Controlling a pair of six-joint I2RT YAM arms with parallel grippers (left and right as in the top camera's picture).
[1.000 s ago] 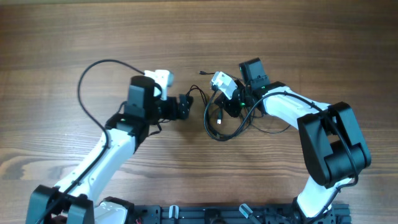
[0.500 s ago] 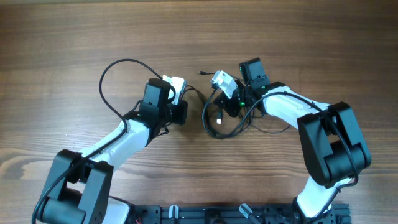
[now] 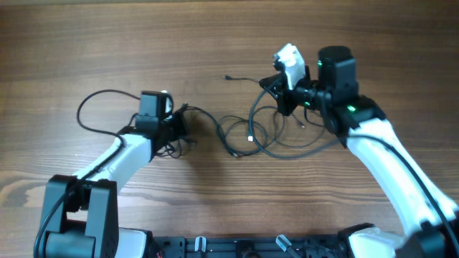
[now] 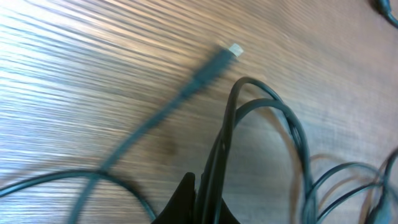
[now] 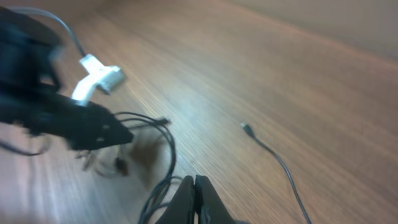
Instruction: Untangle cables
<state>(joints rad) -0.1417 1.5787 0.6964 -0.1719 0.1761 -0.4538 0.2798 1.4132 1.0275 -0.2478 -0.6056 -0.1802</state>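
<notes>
Several black cables point(image 3: 244, 135) lie in tangled loops on the wooden table between the two arms. My left gripper point(image 3: 184, 124) sits at the tangle's left end. In the left wrist view it point(image 4: 208, 190) is shut on a doubled black cable loop point(image 4: 261, 106), with a loose plug point(image 4: 231, 50) lying beyond. My right gripper point(image 3: 277, 100) is at the tangle's upper right. In the right wrist view its tips point(image 5: 196, 185) are pressed together, and cable strands point(image 5: 163, 186) run in under the left finger. The gripper's own camera cable hangs from it in the overhead view.
A thin separate cable with a small plug point(image 3: 228, 77) point(image 5: 247, 129) lies on the table behind the tangle. A large cable loop point(image 3: 100, 111) curls to the left of my left arm. The left arm point(image 5: 62, 118) shows blurred in the right wrist view.
My left gripper shut on the cable and pulled left. The right gripper moved up and to the right. The bunched tangle has stretched out wider between them.
</notes>
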